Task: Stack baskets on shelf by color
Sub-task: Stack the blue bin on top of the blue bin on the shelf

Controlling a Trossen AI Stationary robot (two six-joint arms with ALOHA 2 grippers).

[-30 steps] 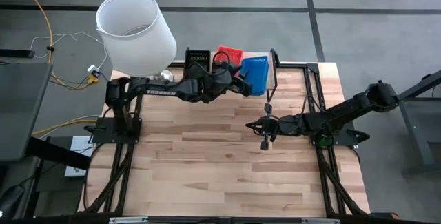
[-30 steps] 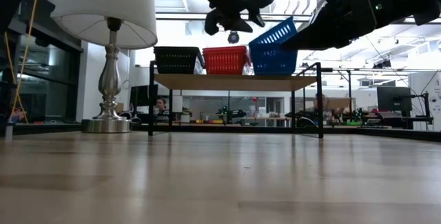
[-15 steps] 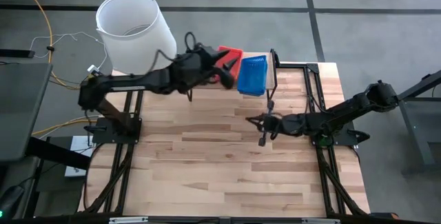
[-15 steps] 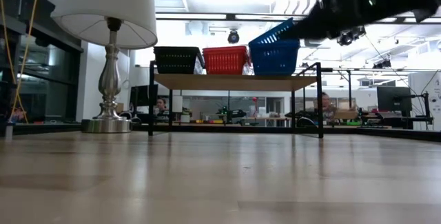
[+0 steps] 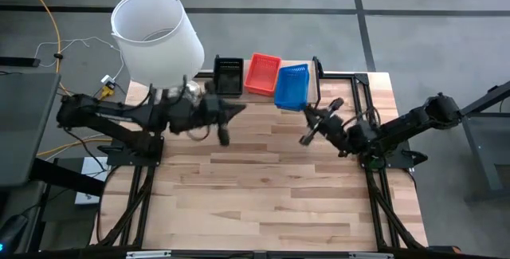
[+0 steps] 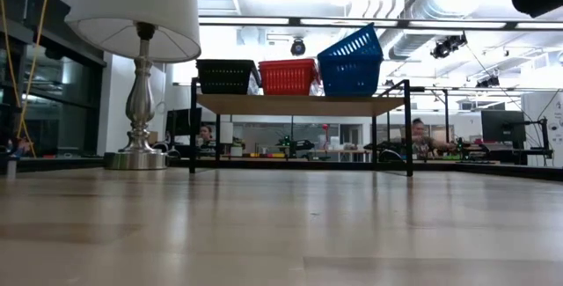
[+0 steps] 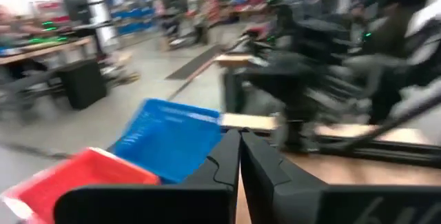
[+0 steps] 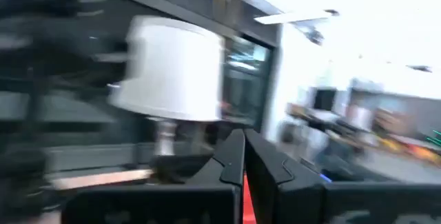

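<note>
We see black point(image 6: 227, 76), red point(image 6: 288, 76) and blue baskets point(image 6: 351, 60) side by side on the shelf point(image 6: 299, 104), the blue one tilted. Our left gripper point(image 5: 222, 134) and right gripper point(image 5: 307, 135) hang over the table point(image 5: 271, 187), both pressed together and empty.

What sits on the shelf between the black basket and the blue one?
A red basket stands between the black basket and the tilted blue basket on the shelf, clearest in the low view.

A black mesh basket point(image 5: 229, 76), a red-orange mesh basket point(image 5: 262, 73) and a blue mesh basket point(image 5: 292, 86) sit on the light-wood, black-legged shelf point(image 6: 299, 105). The worktop point(image 5: 263, 187) is pale striped wood; the lamp point(image 5: 156, 37) has a white shade.
</note>
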